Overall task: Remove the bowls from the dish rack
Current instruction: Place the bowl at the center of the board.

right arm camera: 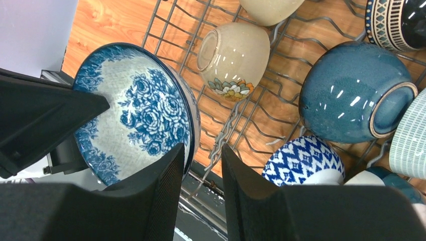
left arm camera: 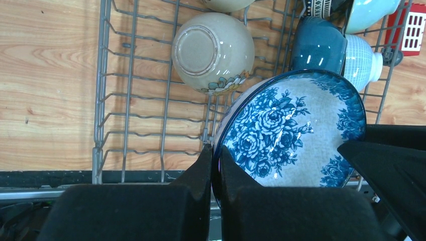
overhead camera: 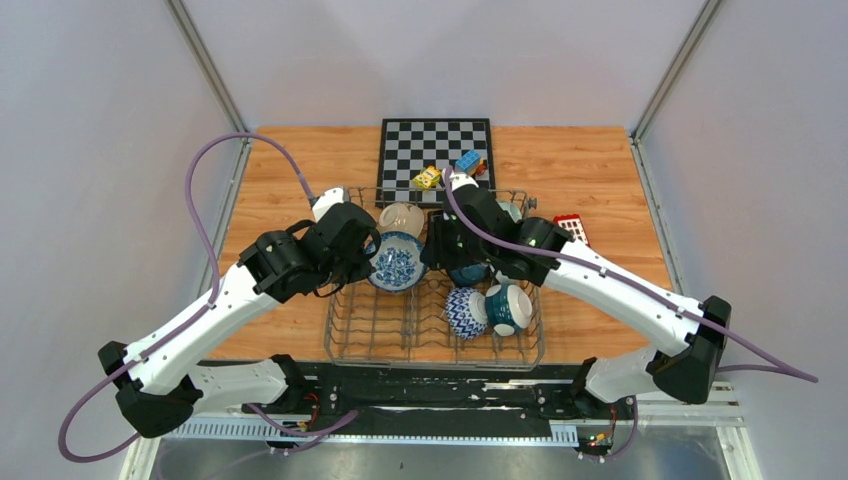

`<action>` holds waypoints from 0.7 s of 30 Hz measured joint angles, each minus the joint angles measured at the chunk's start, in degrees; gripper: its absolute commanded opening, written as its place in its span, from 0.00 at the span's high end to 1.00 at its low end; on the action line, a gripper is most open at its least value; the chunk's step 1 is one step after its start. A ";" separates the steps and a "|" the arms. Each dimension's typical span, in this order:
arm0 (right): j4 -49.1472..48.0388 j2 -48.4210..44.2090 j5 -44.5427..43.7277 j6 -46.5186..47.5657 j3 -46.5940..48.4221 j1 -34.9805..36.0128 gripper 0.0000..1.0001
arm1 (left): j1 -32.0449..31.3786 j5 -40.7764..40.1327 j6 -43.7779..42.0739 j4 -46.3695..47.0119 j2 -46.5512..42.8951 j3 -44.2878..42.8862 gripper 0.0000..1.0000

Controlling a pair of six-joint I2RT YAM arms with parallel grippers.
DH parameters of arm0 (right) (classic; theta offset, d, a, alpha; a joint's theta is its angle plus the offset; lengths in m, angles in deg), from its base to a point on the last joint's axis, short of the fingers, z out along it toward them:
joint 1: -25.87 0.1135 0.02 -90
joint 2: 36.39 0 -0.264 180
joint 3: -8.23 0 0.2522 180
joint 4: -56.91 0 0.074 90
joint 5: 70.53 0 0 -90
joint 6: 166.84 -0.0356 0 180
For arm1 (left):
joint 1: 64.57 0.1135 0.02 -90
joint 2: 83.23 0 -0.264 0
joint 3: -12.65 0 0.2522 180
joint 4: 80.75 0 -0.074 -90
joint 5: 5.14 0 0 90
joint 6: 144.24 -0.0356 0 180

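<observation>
Blue-floral bowl (left arm camera: 291, 130), rim between left jaws, right jaws just beside.

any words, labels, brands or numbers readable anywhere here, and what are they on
No text can be read in any view.
yellow block on the chessboard: any print is too small to tell.
blue floral bowl: rose pattern only, no words.
cream bowl: painted flowers and a bare foot ring, no maker's mark showing.
</observation>
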 measured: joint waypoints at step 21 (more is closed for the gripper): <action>1.86 3.32 0.83 2.64 1.25 0.35 1.00 | 0.00 1.20 -2.62 1.62 -0.52 0.02 0.50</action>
